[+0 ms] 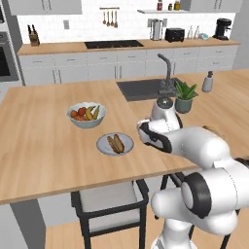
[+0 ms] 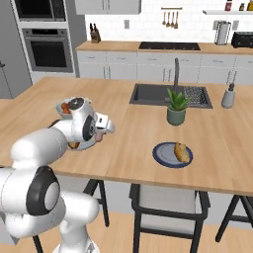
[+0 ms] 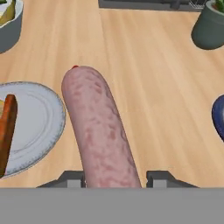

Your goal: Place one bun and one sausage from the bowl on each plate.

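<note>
**Sausage in gripper, heading for second plate**

Left base view: left plate [image 1: 115, 144] on the surface [image 1: 44, 146] already holds a bun and sausage. Fruit bowl [image 1: 86, 115] sits just behind it. Arm reaches between the plates.

Right base view: right plate [image 2: 172, 154] holds a bun [image 2: 182, 152] only, no sausage. Plant [image 2: 176, 107] stands behind it.

Hand view: gripper [image 3: 114, 178] is clenched on a sausage [image 3: 99, 131], carried above bare surface. Left plate at frame left, right plate's edge at far right.

Step, as judged: transporting the sausage. Next move calls for swinging right over the bun plate, lowering beside the bun, then releasing.
</note>
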Available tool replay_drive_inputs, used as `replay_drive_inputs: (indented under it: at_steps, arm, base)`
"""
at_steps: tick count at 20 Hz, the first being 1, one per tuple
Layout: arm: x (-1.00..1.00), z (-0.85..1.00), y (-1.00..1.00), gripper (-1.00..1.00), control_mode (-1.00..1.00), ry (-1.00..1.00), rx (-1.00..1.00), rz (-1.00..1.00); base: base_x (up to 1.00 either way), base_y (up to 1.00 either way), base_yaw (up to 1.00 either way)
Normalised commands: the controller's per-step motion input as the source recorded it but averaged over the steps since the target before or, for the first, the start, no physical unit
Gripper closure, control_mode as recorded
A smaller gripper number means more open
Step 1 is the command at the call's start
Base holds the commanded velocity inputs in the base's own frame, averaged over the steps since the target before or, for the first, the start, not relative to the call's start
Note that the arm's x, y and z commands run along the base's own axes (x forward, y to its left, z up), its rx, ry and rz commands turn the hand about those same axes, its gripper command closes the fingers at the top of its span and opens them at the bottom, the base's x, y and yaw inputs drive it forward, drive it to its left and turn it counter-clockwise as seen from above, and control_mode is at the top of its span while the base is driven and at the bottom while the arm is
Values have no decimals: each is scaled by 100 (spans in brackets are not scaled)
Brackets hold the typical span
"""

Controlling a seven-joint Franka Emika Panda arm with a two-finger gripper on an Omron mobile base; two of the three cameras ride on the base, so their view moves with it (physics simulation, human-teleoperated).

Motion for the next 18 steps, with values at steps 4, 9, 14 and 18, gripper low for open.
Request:
replay_drive_inputs:
  at_steps: [4,9,14,18]
  arm:
    - [61,5,97,100,-100,42,0,0]
    - [26,-28,43,100,-100,21,2,1]
    - [60,-72,16,100,-100,4,19,0]
    - [79,-50,49,100,-100,1,5,0]
  base:
    - [0,0,0]
    - [0,0,0]
    - [0,0,0]
    - [0,0,0]
